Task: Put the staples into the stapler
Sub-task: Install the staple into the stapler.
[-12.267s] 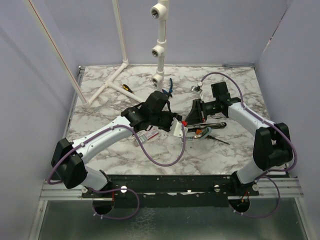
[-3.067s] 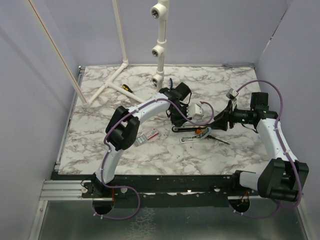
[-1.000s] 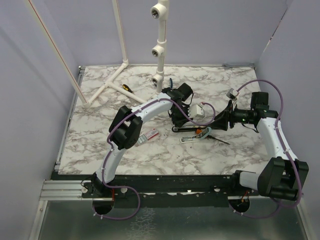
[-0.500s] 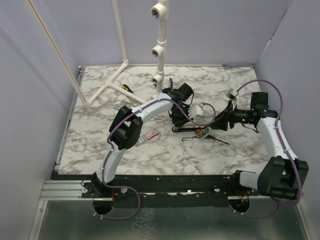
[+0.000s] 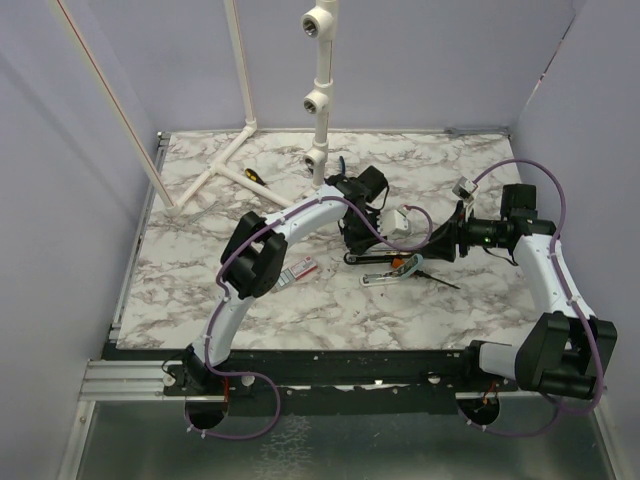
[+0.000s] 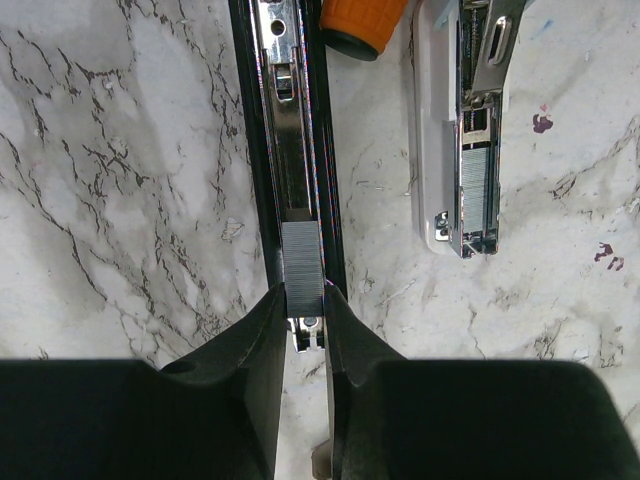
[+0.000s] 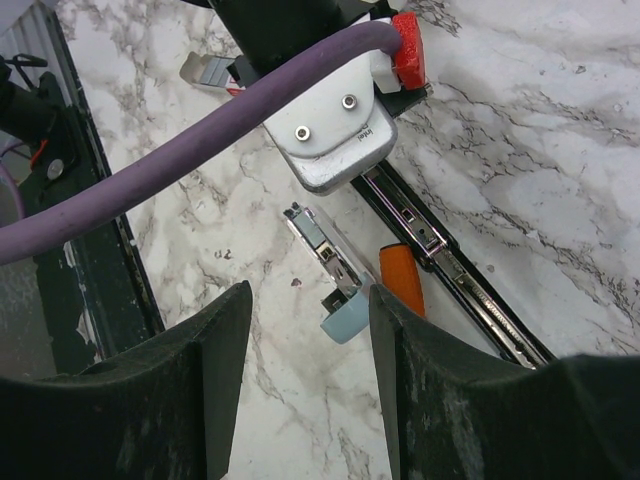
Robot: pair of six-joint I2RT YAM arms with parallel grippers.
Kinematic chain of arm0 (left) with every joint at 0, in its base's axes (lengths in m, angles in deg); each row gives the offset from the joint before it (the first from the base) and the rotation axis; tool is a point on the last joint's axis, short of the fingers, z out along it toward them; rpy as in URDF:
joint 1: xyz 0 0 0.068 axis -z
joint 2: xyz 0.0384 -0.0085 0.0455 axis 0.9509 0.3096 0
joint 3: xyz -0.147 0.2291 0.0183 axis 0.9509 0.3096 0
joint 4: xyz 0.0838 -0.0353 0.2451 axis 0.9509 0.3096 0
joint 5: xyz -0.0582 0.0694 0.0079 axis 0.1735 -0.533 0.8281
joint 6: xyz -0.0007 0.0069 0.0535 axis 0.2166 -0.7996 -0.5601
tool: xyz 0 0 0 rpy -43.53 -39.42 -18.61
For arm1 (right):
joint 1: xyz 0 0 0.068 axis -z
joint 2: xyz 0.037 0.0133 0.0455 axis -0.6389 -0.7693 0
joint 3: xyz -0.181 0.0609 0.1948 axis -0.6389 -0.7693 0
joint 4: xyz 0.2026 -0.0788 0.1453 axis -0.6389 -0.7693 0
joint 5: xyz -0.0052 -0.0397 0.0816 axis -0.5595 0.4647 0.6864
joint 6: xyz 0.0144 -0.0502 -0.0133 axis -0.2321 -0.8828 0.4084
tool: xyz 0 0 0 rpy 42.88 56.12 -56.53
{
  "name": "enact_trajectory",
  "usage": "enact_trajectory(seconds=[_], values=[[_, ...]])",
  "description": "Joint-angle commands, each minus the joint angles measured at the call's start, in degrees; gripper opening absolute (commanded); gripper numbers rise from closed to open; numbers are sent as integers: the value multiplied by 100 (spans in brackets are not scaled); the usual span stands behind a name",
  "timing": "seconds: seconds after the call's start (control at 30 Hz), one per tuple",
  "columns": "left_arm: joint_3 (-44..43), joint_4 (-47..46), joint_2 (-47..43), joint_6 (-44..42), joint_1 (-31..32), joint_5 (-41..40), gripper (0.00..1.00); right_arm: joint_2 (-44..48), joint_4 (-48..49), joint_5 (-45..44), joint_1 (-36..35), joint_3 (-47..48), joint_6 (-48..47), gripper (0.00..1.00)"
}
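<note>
Two arms: both reach over the middle of the marble table, the left from the near-left and the right from the right side.
stapler: black, opened out flat on the table with its metal channel facing up. Overhead it lies just right of centre, under the left wrist.
staple strip: silvery, seated in the channel at the end nearest the left gripper and in line with the rail.
left gripper: fingers drawn close together, straddling the near end of the staple strip. The pads appear pressed to its sides, and the rest of the strip lies ahead of the fingertips.
right gripper: fingers stand apart with nothing between them. It is raised above the table, pointed toward the left wrist and clear of the stapler.
staple box: white with a red marking, flat on the table to the left of the stapler and well apart from both grippers.
pale teal bar: lies beside the stapler, roughly parallel and not touching, with its own metal channel facing up.
screwdriver: orange handle at the far end, between the stapler and the bar. Whether it touches the stapler cannot be told.
</note>
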Motion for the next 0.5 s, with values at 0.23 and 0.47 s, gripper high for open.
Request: enact_trajectory(seconds=[0.23, 0.47], values=[[-157, 125, 274, -9, 51, -196, 23, -85, -165, 172, 69, 157, -133, 55], [-130, 130, 280, -9, 51, -213, 23, -106, -196, 187, 87, 160, -154, 55]])
